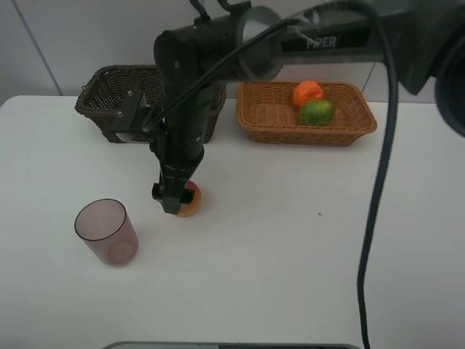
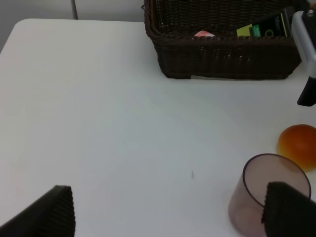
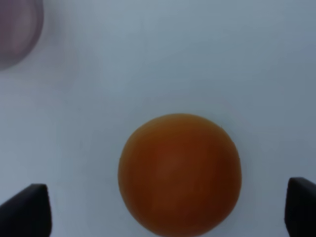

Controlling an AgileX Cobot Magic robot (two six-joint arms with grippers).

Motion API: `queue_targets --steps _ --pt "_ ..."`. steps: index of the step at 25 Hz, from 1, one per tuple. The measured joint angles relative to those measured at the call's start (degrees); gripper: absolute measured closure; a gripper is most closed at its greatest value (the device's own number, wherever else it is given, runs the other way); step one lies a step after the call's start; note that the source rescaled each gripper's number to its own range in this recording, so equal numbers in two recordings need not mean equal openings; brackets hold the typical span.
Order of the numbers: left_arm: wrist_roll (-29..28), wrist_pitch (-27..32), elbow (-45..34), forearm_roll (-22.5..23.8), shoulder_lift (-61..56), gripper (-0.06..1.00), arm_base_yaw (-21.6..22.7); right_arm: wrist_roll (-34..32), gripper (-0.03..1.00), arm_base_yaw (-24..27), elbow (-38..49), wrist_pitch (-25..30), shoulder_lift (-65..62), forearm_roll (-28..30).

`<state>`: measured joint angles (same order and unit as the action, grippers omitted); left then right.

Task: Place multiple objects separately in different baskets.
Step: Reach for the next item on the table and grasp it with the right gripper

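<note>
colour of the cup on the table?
Translucent purple-pink cup; clearest in the exterior high view.

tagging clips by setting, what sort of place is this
Likely a robot lab bench, not a home: a plain white table, a black robot arm over it, and staged sorting props: a dark basket, a light basket, an orange fruit, a cup.
</note>
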<state>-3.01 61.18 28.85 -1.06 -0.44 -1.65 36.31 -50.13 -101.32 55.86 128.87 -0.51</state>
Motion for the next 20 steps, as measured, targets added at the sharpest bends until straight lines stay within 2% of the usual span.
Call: queue_targets --steps 20 --pt "0.00 0.00 0.00 0.04 0.00 -0.04 0.00 0.10 -0.03 1.98 -0.30 -6.60 6.21 -1.57"
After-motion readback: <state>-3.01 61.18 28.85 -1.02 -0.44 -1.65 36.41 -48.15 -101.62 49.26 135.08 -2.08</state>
